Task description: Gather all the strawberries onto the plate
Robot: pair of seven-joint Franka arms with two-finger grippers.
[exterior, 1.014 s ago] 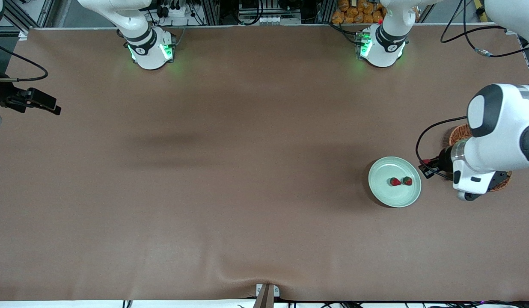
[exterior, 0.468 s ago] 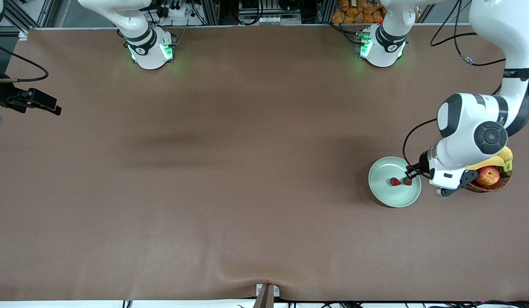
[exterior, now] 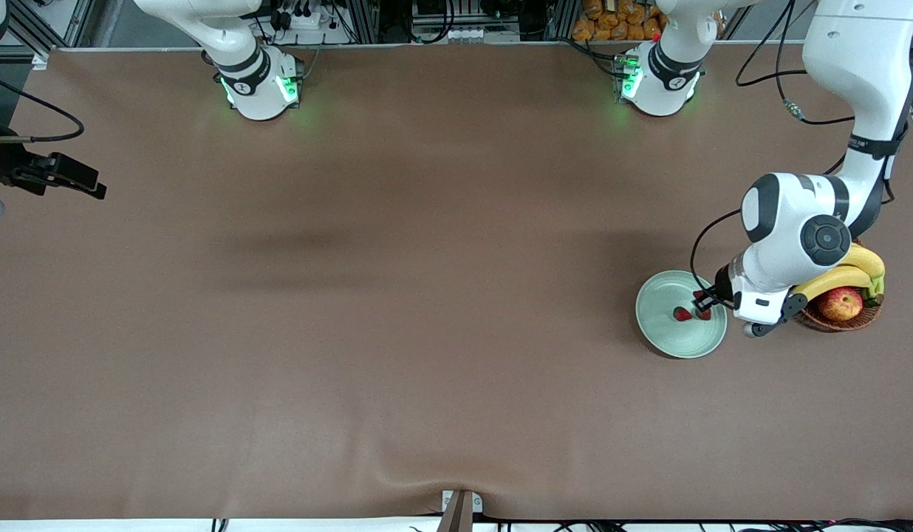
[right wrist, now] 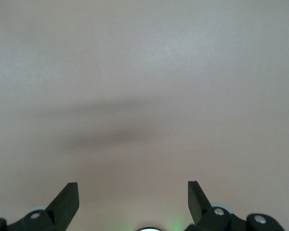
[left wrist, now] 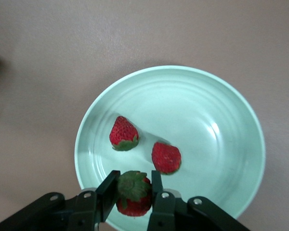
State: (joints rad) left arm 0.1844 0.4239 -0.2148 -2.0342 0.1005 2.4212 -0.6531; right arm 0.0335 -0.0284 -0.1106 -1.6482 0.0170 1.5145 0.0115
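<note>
The pale green plate (exterior: pixel 667 336) lies toward the left arm's end of the table. Two strawberries rest in it, one (left wrist: pixel 124 134) with its leafy cap showing, the other (left wrist: pixel 166 157) beside it. They show in the front view as red dots (exterior: pixel 682 314) (exterior: pixel 702 314). My left gripper (left wrist: pixel 133 185) hangs over the plate's (left wrist: pixel 216 110) edge nearest the basket, shut on a third strawberry (left wrist: pixel 133 195), cap up. My right gripper (right wrist: pixel 133 190) waits open with nothing in it over bare table toward the right arm's end.
A brown wicker basket (exterior: pixel 818 321) stands right beside the plate, toward the left arm's end of the table. It holds a banana (exterior: pixel 844 275) and a red-yellow apple (exterior: pixel 840 303). The left arm's wrist hangs above the gap between basket and plate.
The left arm has come down over the plate, carrying the strawberry. The basket's fruit has come into sight. The right arm has not moved.
</note>
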